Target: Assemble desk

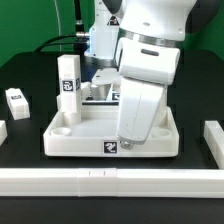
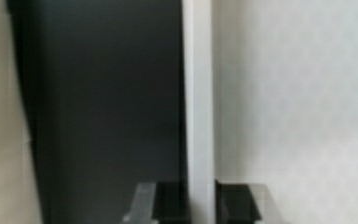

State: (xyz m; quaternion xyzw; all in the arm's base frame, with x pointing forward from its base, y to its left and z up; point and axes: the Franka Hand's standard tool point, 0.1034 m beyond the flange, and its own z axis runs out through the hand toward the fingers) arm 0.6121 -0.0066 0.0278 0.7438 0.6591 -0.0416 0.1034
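Observation:
The white tray-like tabletop (image 1: 75,140) lies in the middle of the black table, with a tag on its front wall. One white tagged leg (image 1: 68,85) stands upright in its back corner socket on the exterior view's left. My gripper (image 1: 97,90) reaches down at the tray's front wall, mostly hidden behind the arm. In the wrist view my gripper (image 2: 204,200) has one dark finger on each side of a thin white wall edge (image 2: 197,90) and is closed against it. The tabletop's white surface (image 2: 300,100) lies on one side and the dark table on the other.
A small white block with dark marks (image 1: 16,98) lies at the exterior view's left. White bars lie at the far left (image 1: 3,131) and the right (image 1: 212,138). A long white rail (image 1: 110,181) runs along the front. The arm's large white link (image 1: 145,80) hangs over the tray.

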